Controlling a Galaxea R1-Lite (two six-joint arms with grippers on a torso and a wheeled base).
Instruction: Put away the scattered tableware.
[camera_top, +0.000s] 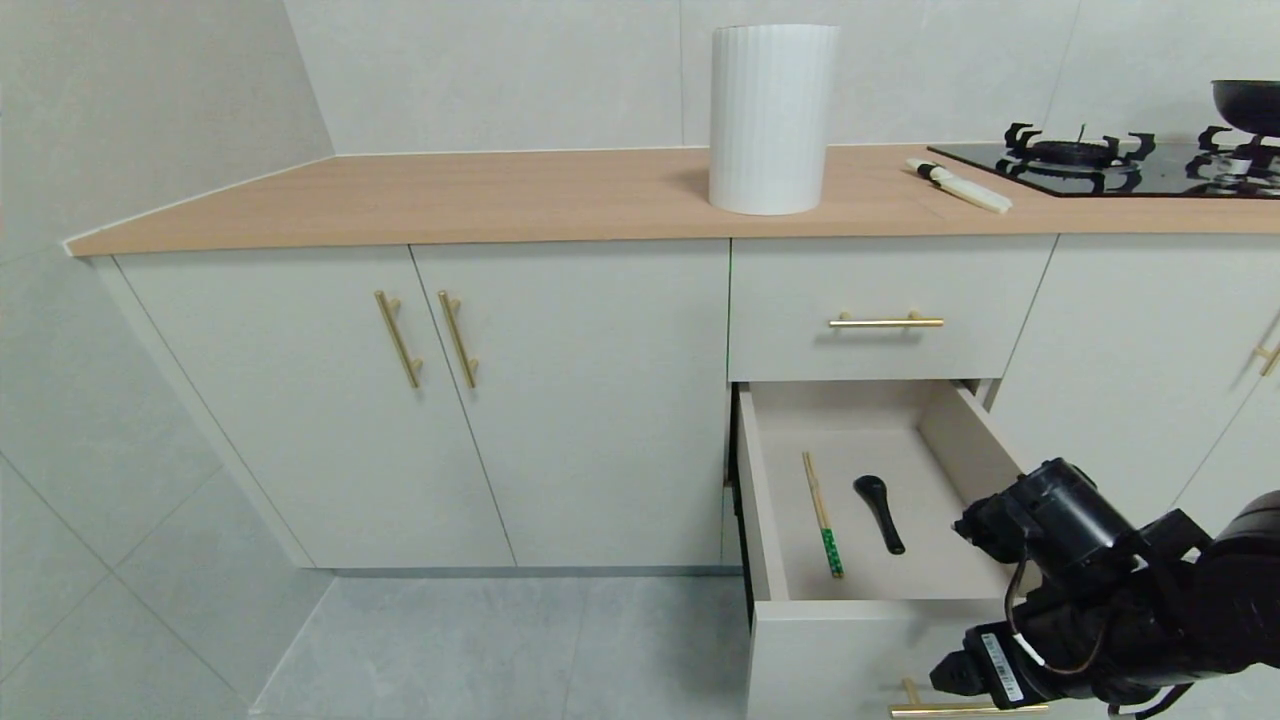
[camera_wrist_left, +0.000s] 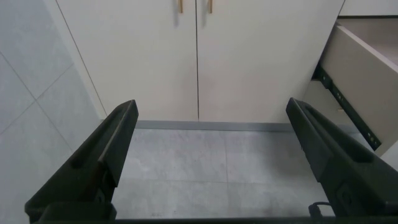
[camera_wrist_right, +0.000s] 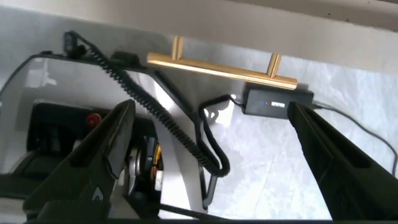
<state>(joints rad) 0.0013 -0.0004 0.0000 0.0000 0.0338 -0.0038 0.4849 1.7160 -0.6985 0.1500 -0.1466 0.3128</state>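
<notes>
Right wrist view shows the right gripper (camera_wrist_right: 208, 121) wide open, empty, by the gold bar handle (camera_wrist_right: 221, 67), so it should go gently for the pale chopsticks (camera_top: 958, 186) on the wooden counter (camera_top: 500, 195).

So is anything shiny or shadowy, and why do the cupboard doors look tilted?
Head view: the hob glass mirrors its burners, the jar drops a faint shadow on the counter, and the wide lens makes the doors seem to lean outward. Right wrist view: the gold handle gleams in the light.
</notes>
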